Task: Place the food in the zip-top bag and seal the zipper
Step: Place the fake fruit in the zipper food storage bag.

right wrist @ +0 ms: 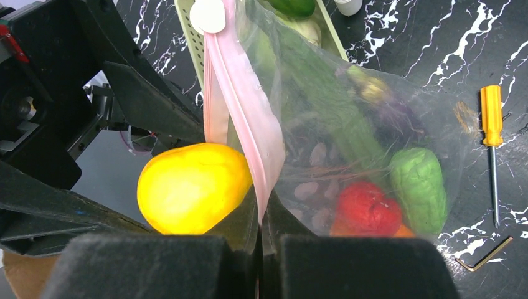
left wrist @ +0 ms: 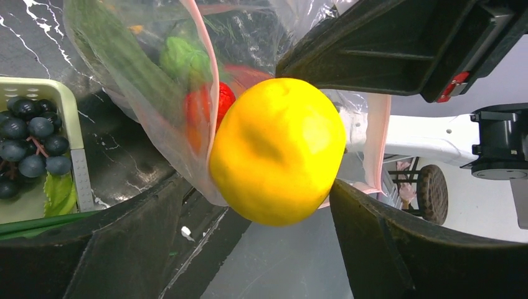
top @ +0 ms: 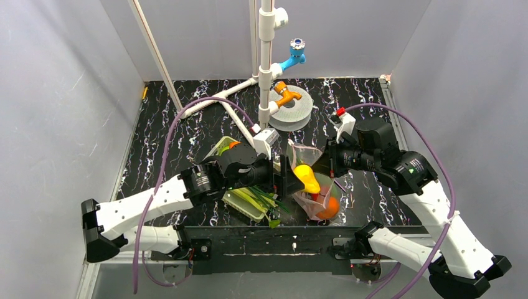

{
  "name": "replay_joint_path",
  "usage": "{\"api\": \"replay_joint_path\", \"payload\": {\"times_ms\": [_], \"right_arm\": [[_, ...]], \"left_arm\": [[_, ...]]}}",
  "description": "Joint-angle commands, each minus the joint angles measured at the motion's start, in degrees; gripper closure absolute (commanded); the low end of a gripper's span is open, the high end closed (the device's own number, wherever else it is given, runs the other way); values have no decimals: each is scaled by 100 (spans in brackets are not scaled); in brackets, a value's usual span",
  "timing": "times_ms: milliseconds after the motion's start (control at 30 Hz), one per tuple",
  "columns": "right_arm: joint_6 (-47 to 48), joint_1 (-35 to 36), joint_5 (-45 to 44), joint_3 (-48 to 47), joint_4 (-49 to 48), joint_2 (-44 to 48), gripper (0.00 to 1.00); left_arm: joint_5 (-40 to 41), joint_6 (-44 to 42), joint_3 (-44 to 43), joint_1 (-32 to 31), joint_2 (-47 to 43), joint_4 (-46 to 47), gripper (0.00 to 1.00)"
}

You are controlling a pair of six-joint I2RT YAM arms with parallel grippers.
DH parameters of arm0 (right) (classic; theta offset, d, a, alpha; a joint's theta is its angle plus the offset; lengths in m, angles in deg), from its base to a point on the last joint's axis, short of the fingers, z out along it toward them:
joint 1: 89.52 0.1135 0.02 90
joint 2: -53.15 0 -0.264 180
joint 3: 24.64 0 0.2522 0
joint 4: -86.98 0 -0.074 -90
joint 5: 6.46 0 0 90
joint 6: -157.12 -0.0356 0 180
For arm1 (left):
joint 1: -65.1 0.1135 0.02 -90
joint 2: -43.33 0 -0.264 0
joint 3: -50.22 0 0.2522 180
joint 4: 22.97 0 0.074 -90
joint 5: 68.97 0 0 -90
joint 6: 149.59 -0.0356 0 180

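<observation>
plainly the left tool (left wrist: pixel 256 182) gapes around the yellow fruit (left wrist: pixel 277 149) (right tool (right wrist: pixel 260 240) pinches the zipper (right wrist: pixel 249 118)).

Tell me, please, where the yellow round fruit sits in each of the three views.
Top external: the yellow round fruit is just right of the picture's centre.
Left wrist: the fruit fills the middle, seen close up.
Right wrist: the fruit is at lower left, left of the pink zipper.
Shared landmark: the clear zip-top bag, right beside the fruit in all three views.
</observation>
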Motion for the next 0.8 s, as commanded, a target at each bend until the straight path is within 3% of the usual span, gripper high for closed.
{"api": "replay_joint_path", "payload": {"times_ms": [0, 400, 467, 633, 767], "right_arm": [[19, 20, 129, -65, -304, 134, 99], [-33, 20, 80, 170, -365, 226, 99], [-6, 20, 218, -27, -322, 105, 99], [-19, 18, 251, -180, -241, 1, 99], [-73, 20, 221, -2, -372, 187, 99]], "left_arm": [[51, -45, -90, 2, -336, -81, 13], [338, 421, 471, 2, -828, -128, 12], [75, 452, 581, 2, -757, 377, 13], [-221, 589, 373, 2, -227, 612, 28], [-306, 626, 398, 2, -28, 734, 52]]}}
